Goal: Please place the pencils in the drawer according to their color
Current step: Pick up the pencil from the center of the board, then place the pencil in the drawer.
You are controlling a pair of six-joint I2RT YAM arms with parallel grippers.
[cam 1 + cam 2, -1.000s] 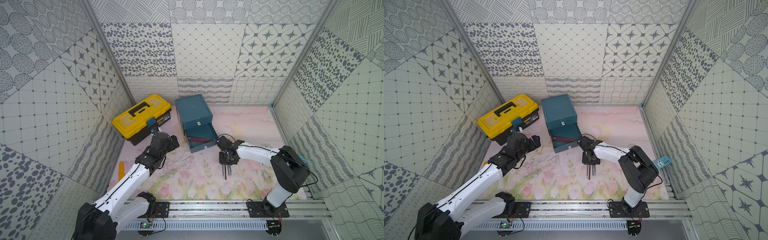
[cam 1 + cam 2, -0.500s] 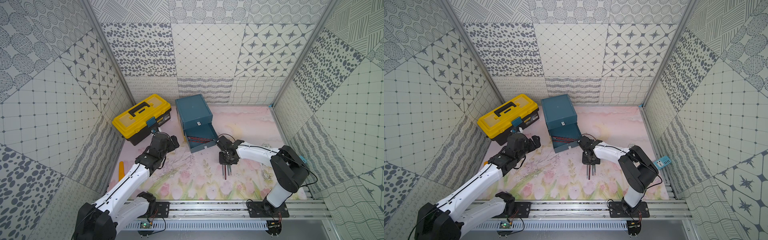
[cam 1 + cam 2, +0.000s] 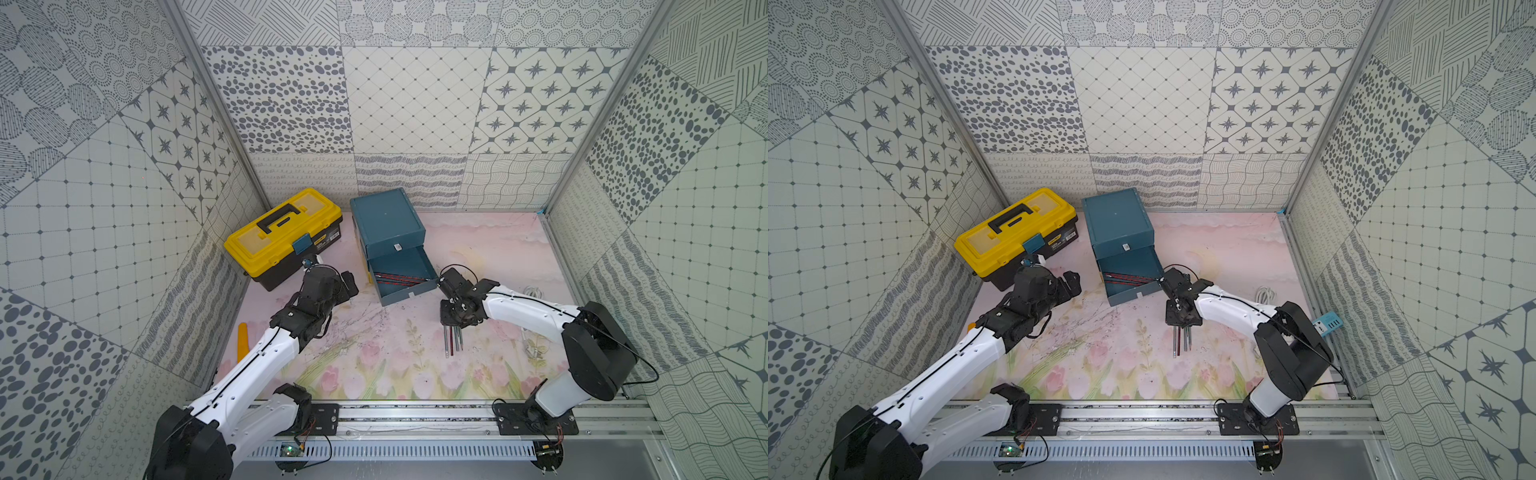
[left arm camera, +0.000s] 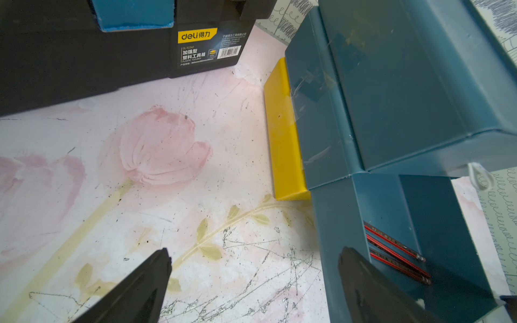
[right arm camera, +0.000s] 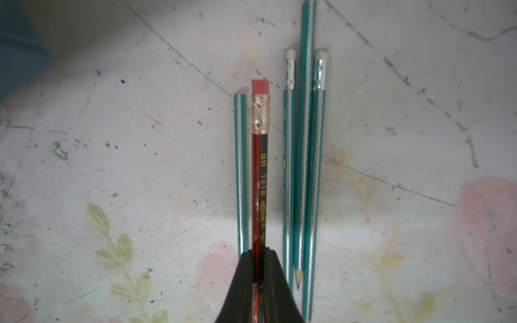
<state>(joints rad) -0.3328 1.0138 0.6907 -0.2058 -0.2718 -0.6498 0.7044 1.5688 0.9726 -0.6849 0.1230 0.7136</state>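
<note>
Beside four teal pencils (image 5: 303, 167) on the desk (image 5: 140, 139), the right hand (image 5: 258, 268) is clamping tight on a red pencil (image 5: 259, 173), whose length is pointing away from the open drawer (image 3: 409, 293) just behind that hand. Left of the drawer, the left hand (image 4: 255, 257) is hanging wide open, empty.

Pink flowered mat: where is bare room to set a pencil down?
Bare mat: back stretch between the teal two-drawer cabinet and right wall; front middle by the rail. Crowded: around the right gripper, shut on a red-black pencil among teal striped pencils.
</note>
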